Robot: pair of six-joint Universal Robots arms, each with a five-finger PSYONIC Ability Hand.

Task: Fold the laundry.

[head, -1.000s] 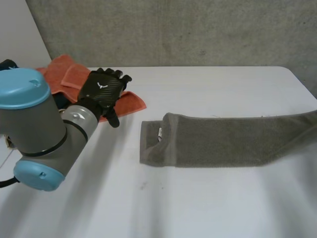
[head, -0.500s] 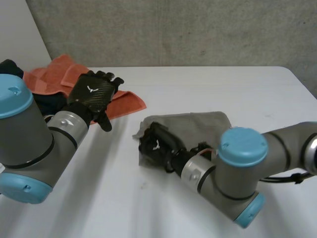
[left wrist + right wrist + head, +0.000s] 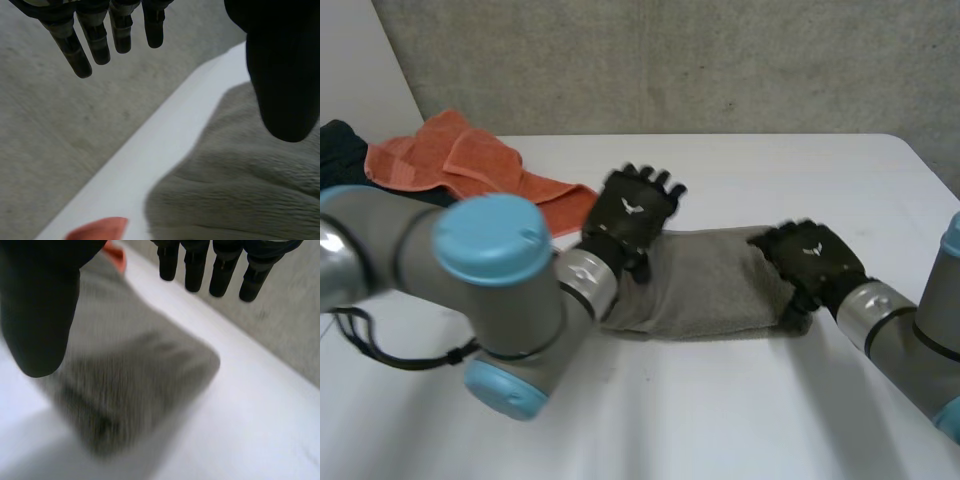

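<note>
An orange towel point(image 3: 460, 165) lies bunched at the counter's point(image 3: 720, 420) far left corner. The left hand point(image 3: 635, 205) is above the left end of the folded grey towel point(image 3: 705, 285), fingers straight, thumb spread, holding nothing. The towel lies flat at mid-counter. The right hand point(image 3: 815, 255) is at its right end, fingers likewise extended and held above the cloth.

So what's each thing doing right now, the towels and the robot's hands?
Grey towel: folded over, lying flat on the table.
Left hand: open, fingers straight, over the grey towel's end nearer the orange one, holding nothing.
Right hand: open, fingers straight, at the grey towel's other end, holding nothing.
Orange towel: crumpled, not folded.
Dark cloth: bunched up beside the orange towel.
</note>
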